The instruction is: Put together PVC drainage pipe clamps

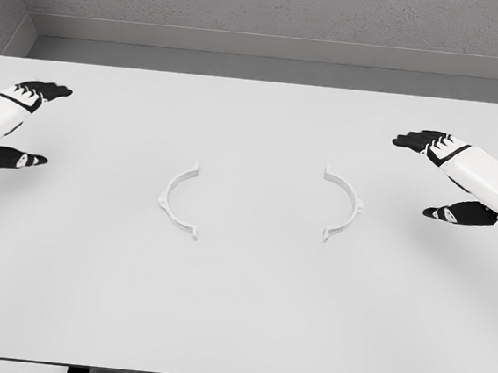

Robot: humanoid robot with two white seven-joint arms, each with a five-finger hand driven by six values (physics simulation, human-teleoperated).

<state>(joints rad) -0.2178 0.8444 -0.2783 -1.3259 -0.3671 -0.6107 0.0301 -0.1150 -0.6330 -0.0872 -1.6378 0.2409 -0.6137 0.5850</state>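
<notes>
A white table point(237, 309) fills most of the frame, its far edge running across the upper part of the picture below a grey wall point(275, 8), its near edge close to the bottom. The left hand point(17, 124) comes in at the left edge, a little above mid-height, on a white forearm; its dark fingers point(45, 91) reach toward the centre along the top and the dark thumb point(12, 158) lies below them, with a wide gap between the two, so the hand is spread open and holds nothing. The right hand point(448, 179) mirrors it at the right edge at about the same height: fingers point(419, 140) above, thumb point(460, 213) beneath, again widely parted and empty. Whether either hand touches the tabletop cannot be told from this view. Between them, near the middle of the frame, lie two thin white half-ring clamp pieces flat on the table. The left clamp half point(177, 199) bulges toward the left, its open side facing right, and sits well apart from the left hand, toward the centre and slightly lower. The right clamp half point(344, 204) bulges toward the right, its open side facing left, nearer to the right hand but still clear of it. The two halves face each other across a bare gap and do not touch.
</notes>
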